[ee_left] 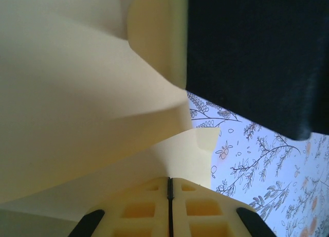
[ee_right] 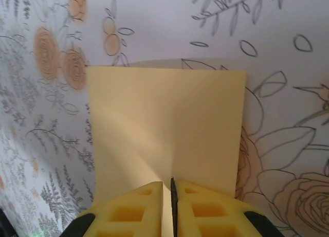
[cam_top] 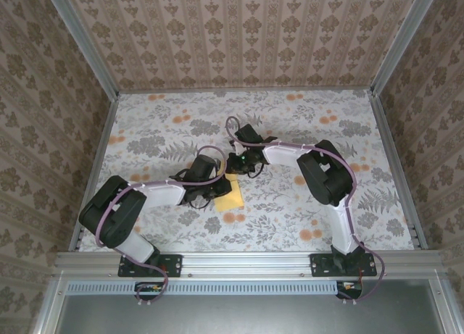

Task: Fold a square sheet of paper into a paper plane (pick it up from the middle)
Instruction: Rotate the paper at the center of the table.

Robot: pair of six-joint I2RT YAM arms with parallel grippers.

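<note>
Your left pincer is pressed together on one edge of the sheet of paper, and your right pincer pinches another edge. Gripped from two sides at mid-desk, the sheet bows upward, likely so you can steer a crease.

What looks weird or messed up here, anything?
The yellow paper looks odd. Near the left gripper, which pinches it, it bulges into a curved wave instead of staying flat. By the right gripper it looks smooth and flat.
</note>
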